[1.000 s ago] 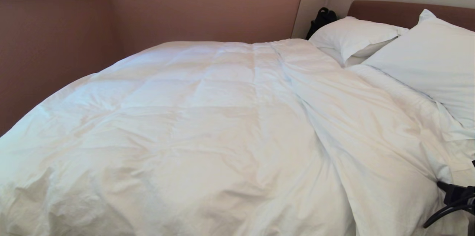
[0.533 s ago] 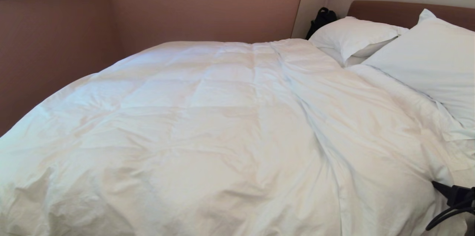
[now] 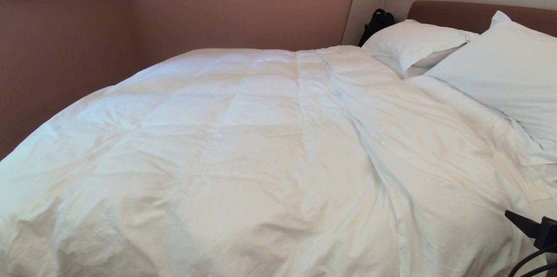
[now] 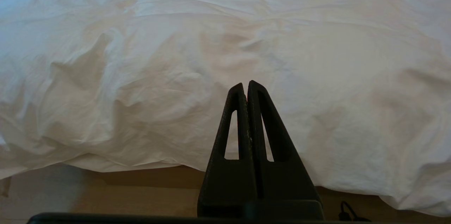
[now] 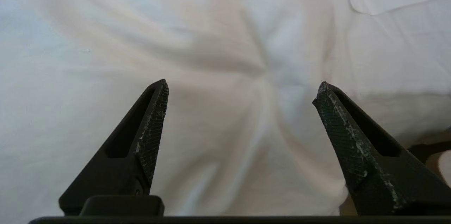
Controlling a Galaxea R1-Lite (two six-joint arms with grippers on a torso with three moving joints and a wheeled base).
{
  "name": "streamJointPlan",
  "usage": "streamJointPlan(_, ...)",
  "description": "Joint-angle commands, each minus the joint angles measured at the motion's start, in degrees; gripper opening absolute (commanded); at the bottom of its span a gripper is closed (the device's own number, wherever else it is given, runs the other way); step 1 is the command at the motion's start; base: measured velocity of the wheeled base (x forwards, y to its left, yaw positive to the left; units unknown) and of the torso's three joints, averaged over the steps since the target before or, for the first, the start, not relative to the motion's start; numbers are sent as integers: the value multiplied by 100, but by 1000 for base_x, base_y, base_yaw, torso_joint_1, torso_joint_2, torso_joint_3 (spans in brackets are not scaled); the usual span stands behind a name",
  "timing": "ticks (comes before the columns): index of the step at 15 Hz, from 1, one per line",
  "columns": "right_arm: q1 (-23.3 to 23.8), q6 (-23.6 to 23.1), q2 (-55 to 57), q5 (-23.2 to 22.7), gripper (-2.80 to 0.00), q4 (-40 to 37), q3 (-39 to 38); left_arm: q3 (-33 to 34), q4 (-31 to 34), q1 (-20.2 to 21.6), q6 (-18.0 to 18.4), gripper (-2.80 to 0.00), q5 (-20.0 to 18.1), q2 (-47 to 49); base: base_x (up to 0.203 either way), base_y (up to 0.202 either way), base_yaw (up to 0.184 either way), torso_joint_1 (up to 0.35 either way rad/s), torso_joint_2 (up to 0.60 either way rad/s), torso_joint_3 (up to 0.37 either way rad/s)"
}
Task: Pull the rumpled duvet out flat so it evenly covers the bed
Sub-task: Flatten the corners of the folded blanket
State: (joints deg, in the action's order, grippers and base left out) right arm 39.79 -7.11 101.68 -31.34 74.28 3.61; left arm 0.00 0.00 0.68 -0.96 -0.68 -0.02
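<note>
duvet (image 3: 243,150) lies across the bed (image 3: 474,13), covering nearly all of it up to the pillows (image 3: 500,68). Main body reads fairly flat. One long ridge runs from the duvet's top edge by the pillows diagonally down toward its near right corner, with pinched creases fanning out around that corner.

right pincer (image 5: 239,92) hovers just over those corner creases, jaws spread wide, nothing in them. left pincer (image 4: 245,86) sits off the duvet's near edge, jaws pressed together, empty, parked.

To do this step well, I'd say: bite a thick fold right at the corner hem, not a thin skin of cover, then pull low and outward along the ridge line. Lifting would just drag the filling.

Risk: the pull shifts the whole duvet off-centre.
</note>
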Motion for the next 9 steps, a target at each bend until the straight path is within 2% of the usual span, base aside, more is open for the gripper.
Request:
streamJointPlan(1, -168, 113, -516, -221, 0, 35, -224, 0, 0, 2, -9, -280, -2, 2, 0, 0, 0, 0, 0, 0)
streamJointPlan(9, -287, 471, -1063, -728, 0, -184, -361, 0, -9, 2, -9, -280, -2, 2, 0, 0, 0, 0, 0, 0)
